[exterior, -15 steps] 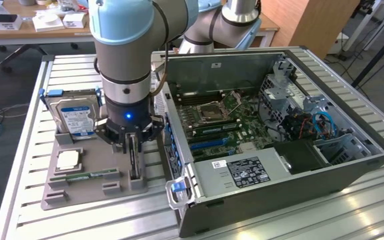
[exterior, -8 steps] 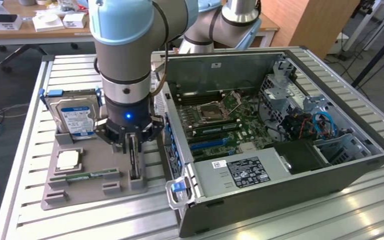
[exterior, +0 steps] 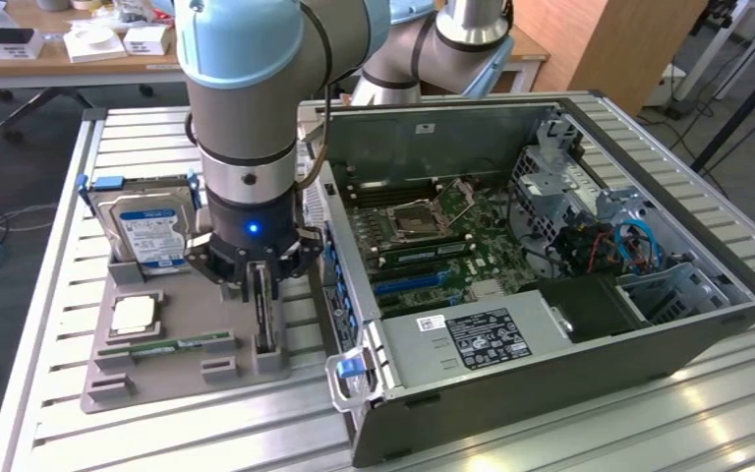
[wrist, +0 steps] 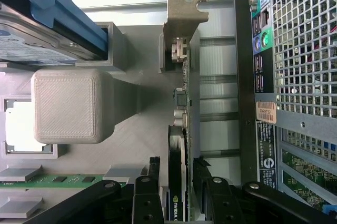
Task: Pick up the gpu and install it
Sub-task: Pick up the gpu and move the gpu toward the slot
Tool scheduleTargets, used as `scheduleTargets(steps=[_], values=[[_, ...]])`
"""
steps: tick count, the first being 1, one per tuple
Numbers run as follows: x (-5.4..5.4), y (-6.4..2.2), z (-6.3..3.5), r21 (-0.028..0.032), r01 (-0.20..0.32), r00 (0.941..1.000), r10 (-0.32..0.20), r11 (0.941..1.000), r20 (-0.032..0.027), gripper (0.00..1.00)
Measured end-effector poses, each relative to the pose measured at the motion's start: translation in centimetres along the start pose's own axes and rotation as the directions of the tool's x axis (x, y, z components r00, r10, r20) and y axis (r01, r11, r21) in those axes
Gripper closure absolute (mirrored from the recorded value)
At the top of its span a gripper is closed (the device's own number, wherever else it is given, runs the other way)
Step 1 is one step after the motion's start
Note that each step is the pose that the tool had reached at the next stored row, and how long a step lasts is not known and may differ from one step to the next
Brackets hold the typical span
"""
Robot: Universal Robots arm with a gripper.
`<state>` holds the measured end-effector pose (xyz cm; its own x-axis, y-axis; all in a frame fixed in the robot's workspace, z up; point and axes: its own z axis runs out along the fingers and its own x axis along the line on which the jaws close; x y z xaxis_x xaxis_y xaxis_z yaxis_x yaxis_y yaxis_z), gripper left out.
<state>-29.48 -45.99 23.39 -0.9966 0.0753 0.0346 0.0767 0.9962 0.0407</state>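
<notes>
gripper [exterior: 262, 287] vertical, astride the gpu [exterior: 264, 332]

The gpu [wrist: 176, 171] has a dull bare-metal bracket [wrist: 183, 13]; the tray [wrist: 131, 145] is matt, layered grey plastic

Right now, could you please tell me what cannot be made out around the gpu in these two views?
1. gpu, exterior view: upper end covered by the gripper, lower edge sunk in the grey tray.
2. gpu, wrist view: seen edge-on, so its face is hidden; one end cut off by the picture edge.
3. hard drive, exterior view: one side hidden behind the arm.
4. power supply label, exterior view: print too small.
</notes>
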Motion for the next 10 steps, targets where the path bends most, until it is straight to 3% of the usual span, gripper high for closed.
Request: scheduleTargets(steps=[5,8,10], values=[[0.0,0.0,0.0,0.0,0.0,1.0,0.0,1.0,0.0,0.63],[0.0,0.0,0.0,0.0001,0.0,1.0,0.0,1.0,-0.0001,0.74],[0.0,0.0,0.0,0.0,0.0,1.0,0.0,1.0,-0.0001,0.74]])
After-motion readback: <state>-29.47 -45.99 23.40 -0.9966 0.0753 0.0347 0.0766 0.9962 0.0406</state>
